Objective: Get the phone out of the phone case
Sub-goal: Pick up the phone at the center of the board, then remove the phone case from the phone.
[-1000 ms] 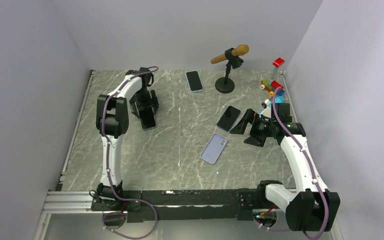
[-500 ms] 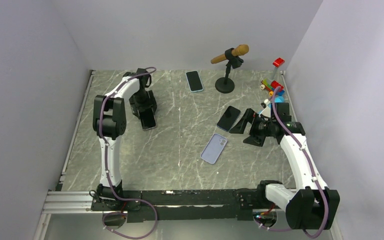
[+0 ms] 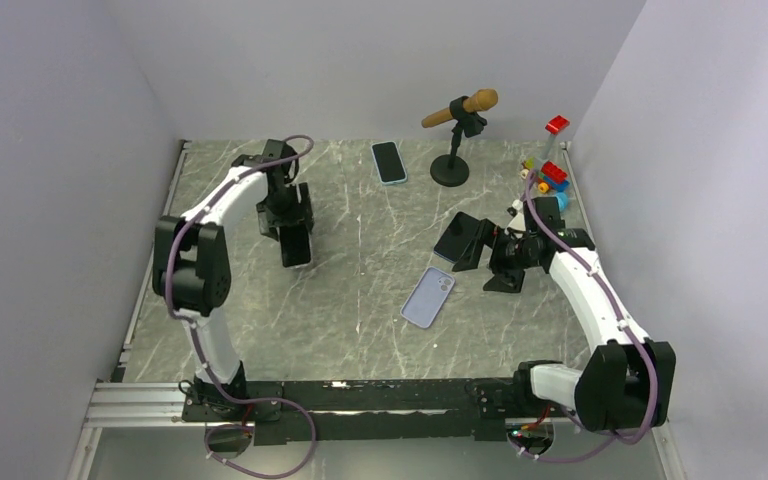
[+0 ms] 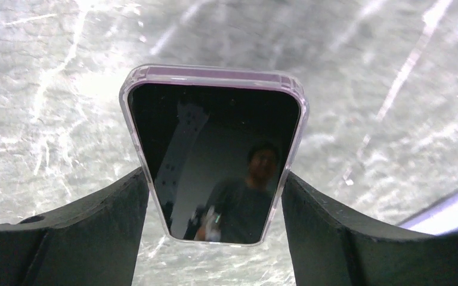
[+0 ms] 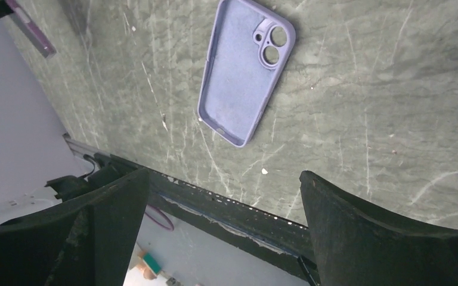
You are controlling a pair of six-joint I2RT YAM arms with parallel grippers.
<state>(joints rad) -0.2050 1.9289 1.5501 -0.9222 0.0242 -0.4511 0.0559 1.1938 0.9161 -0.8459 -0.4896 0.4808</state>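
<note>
My left gripper [image 3: 295, 232] is shut on a phone in a clear pinkish case [image 3: 296, 248] at the table's left. In the left wrist view the fingers [image 4: 65, 238] press both long edges of this cased phone [image 4: 214, 155], screen facing the camera, with the table showing below its near end. My right gripper [image 3: 488, 265] is open and empty, just right of a bare black phone [image 3: 455, 237]. An empty lavender case [image 3: 428, 297] lies inside up in the middle. It also shows in the right wrist view [image 5: 247, 71], beyond the open gripper [image 5: 223, 226].
A phone in a blue case [image 3: 389, 162] lies at the back. A microphone on a black stand [image 3: 450, 168] is beside it. Coloured toy blocks [image 3: 550, 175] sit at the back right corner. Grey walls close three sides.
The left arm's elbow swung left and the held phone shifted slightly nearer. The right gripper barely moved, staying beside the black phone.
</note>
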